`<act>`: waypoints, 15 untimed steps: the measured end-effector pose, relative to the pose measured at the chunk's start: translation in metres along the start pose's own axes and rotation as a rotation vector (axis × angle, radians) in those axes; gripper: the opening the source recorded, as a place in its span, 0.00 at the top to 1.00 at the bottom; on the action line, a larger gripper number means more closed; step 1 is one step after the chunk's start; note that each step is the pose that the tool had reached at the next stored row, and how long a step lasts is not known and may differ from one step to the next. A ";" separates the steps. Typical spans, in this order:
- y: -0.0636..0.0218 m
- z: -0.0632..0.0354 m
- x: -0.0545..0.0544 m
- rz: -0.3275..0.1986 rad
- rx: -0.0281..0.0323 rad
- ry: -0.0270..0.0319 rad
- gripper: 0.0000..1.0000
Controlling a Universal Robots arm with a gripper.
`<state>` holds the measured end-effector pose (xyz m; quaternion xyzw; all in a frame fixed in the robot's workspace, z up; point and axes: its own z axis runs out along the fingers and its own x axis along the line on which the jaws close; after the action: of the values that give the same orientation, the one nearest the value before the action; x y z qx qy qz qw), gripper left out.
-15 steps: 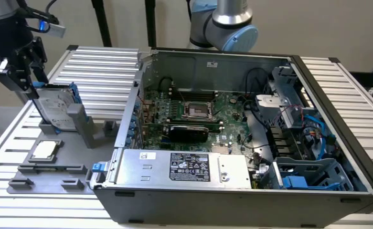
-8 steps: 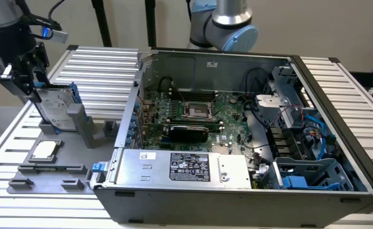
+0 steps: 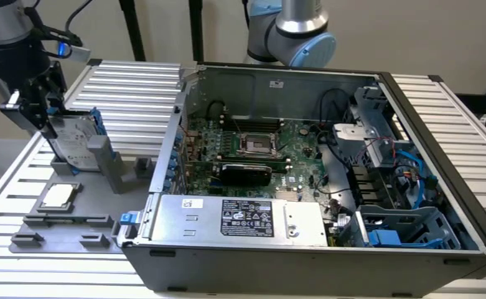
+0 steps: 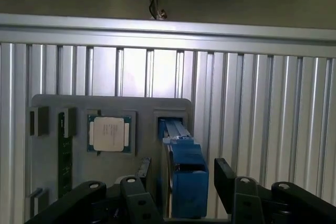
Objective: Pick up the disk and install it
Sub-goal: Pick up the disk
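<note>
Disk (image 3: 70,138): flat silver-grey metal hard drive with a white label, clipped in a bright blue plastic frame. It stands on edge in a slot of the fixture plate, at the exterior view's left.
Gripper (image 4: 182,174): black, two-fingered, on the arm's end, low over the Disk. Its fingers (image 4: 224,179) are spread wide, one on either side of the blue frame, with a clear gap showing beside one of them. It has hold of nothing.
Fixture plate (image 3: 60,232): grey plastic slab with upright posts and recesses, lying on the ribbed aluminium table (image 3: 126,84).
Chip (image 3: 58,195): small square silver CPU, flat in its recess on the same plate, just beside the Disk's slot.
Computer case (image 3: 276,78): open dark-grey metal box at the exterior view's right, well apart from the Disk, with a green motherboard (image 3: 251,137) exposed inside.
Power supply (image 3: 243,218): large silver box with a black label, along the case's front edge.
</note>
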<state>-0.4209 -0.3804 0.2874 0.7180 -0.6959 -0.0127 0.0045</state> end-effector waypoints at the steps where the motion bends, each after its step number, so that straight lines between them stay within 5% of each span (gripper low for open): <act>1: 0.0003 0.0001 0.000 0.000 0.0001 0.0000 0.40; 10: 0.0030 0.0007 0.000 -0.001 0.0075 0.0010 0.42; 15: 0.0030 0.0011 -0.001 -0.001 0.0117 0.0065 0.49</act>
<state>-0.4240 -0.3799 0.2863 0.7185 -0.6955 -0.0063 0.0026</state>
